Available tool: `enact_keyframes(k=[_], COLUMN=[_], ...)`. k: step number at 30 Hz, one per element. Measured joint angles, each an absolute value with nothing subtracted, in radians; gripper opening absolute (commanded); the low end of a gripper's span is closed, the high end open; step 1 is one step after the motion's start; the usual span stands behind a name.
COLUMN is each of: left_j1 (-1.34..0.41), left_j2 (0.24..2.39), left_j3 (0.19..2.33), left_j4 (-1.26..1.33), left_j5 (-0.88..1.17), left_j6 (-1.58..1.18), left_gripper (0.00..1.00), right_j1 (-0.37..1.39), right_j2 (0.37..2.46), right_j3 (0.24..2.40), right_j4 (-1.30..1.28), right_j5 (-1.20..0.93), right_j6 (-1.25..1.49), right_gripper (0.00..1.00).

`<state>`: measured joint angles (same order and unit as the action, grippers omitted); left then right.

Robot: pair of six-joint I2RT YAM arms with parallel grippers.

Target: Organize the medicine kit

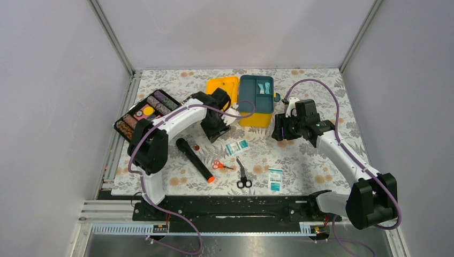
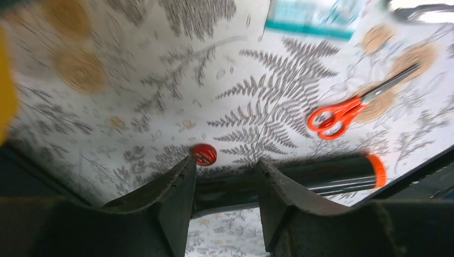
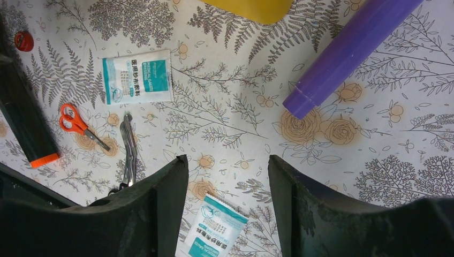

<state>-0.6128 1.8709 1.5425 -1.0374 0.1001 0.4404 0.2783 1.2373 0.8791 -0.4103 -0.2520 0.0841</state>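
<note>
The medicine kit is a yellow box standing open at the back middle, its lid laid to the left and a teal insert tray on top. Its yellow corner shows in the right wrist view. My left gripper hovers just left of the kit, open with nothing between its fingers. A black flashlight and a small red cap lie beyond its tips. My right gripper hangs open right of the kit, above bare mat.
Loose on the floral mat are the orange-tipped flashlight, red cap, orange scissors, metal scissors with black handles and two packets. A black tray of coloured rolls stands far left. A thick purple tube reaches into the right wrist view.
</note>
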Motion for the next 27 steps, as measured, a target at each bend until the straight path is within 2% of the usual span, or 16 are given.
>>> enact_keyframes(k=[6,14,27], left_j1=[-0.612,-0.606,-0.580], left_j2=[1.872,1.917,1.980], left_j3=[1.374,1.334,1.343], left_j4=[-1.023,-0.973,-0.974], left_j5=[-0.025,-0.162,-0.150], left_j6=[0.417,0.392,0.400], left_gripper=[0.49,0.49,0.44], right_j1=[0.278,0.279,0.278], right_j2=[1.237,1.237,1.237], right_j3=[0.879,0.879,0.879], right_j4=[-0.410,-0.410,-0.410], right_j5=[-0.252,-0.252,-0.252], right_j6=[0.084,0.084,0.084], right_gripper=[0.63,0.63,0.64])
